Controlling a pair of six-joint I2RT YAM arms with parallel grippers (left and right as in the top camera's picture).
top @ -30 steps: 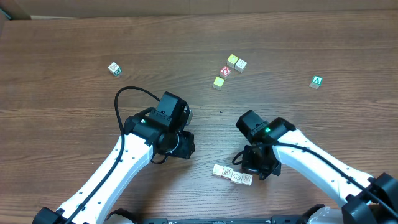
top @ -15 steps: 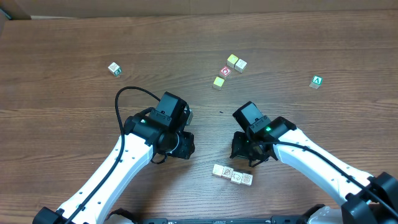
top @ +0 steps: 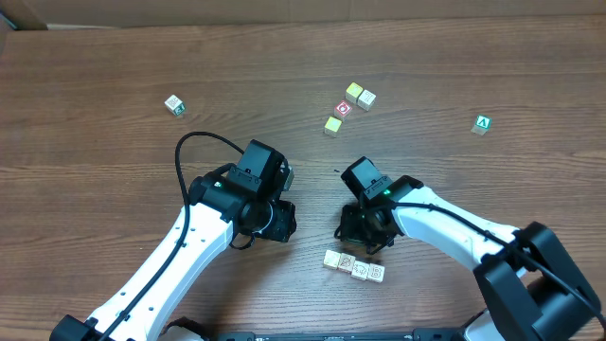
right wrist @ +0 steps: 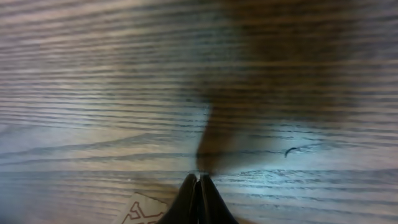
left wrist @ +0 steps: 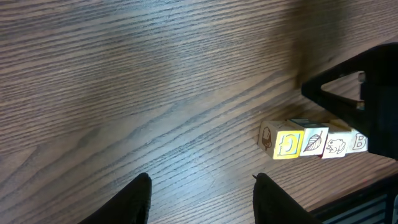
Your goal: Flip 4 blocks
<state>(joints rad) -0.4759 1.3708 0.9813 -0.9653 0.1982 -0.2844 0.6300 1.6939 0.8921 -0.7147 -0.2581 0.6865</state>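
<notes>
Four blocks [top: 354, 266] sit in one tight row near your edge of the wooden table [top: 114, 57], each touching the next, between the two arms and closer to the right one. From the left wrist camera you can read the row in order: the yellow C block [left wrist: 288, 144] with a brown drawing on its side face, then the leaf block [left wrist: 314, 142], the frog block [left wrist: 336, 145] and the B block [left wrist: 359, 142], all cream-faced with drawings facing that camera.

Your right gripper [right wrist: 199, 183] has its fingers pressed together with nothing between them. It points down at the table just beyond the row, at the row's left part as the overhead camera shows it, and its wrist camera catches only a corner of one printed block at the bottom edge. You cannot tell from these views whether the tip touches the wood or the block.

Your left gripper [left wrist: 200, 186] stands partly open and empty, its two dark fingers apart over bare wood, aimed toward the row from the left but well short of it.

Farther back on the table you have a red-faced cube [top: 343, 109] with three yellow and tan cubes [top: 360, 95] close around it, a green A cube [top: 483, 124] off to the right and a green-edged cube [top: 174, 104] off to the left, all well apart from the row.
</notes>
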